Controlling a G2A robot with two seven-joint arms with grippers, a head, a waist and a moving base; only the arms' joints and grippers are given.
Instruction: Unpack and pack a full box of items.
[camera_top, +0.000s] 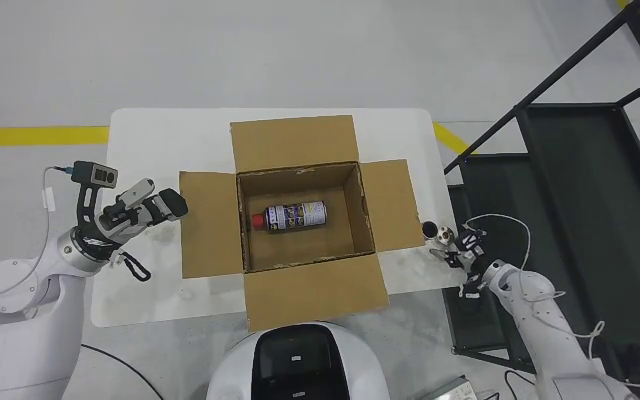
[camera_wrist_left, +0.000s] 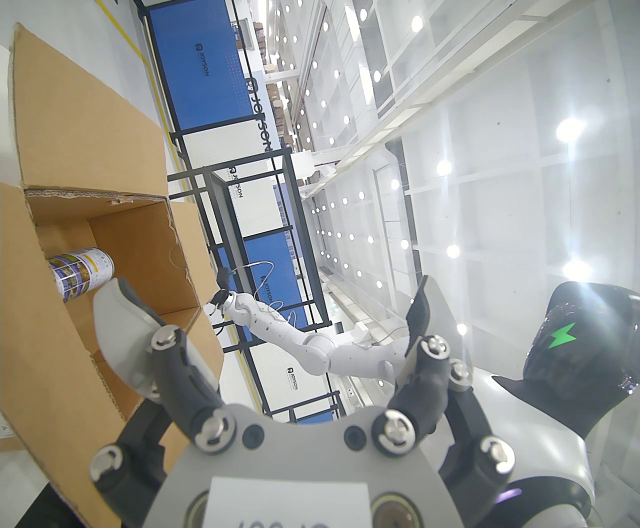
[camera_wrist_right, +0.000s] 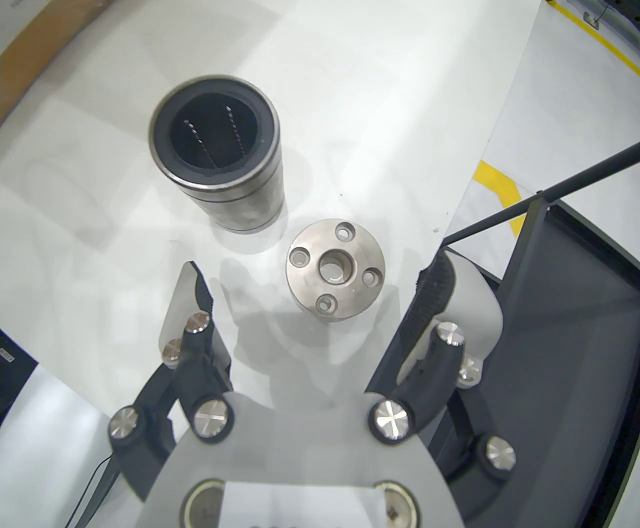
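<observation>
- Right gripper (camera_top: 455, 250): off the box's (camera_top: 362, 205) right flap, at the table's (camera_top: 150, 140) right edge. Fingers spread wide, holding nothing.
- Metal disc (camera_wrist_right: 335, 267): flat on the table under the right gripper, four small holes around a centre hole. In the wrist view it sits between the open fingers; no contact seen.
- Metal cylinder (camera_wrist_right: 220, 155): upright, hollow, dark inside. Just beside the disc, not touching, nearer the box's right flap.
- Left gripper (camera_top: 158, 200): beside the box's left flap, tilted on its side and aimed at the box. Fingers apart, empty.
- Box: cardboard, mid-table, all four flaps folded out flat.
- Spray can (camera_top: 291, 215): on its side on the box floor, about centre, red cap toward the left wall.
- Black metal frame (camera_top: 560, 150): well right of the box, off the table.
</observation>
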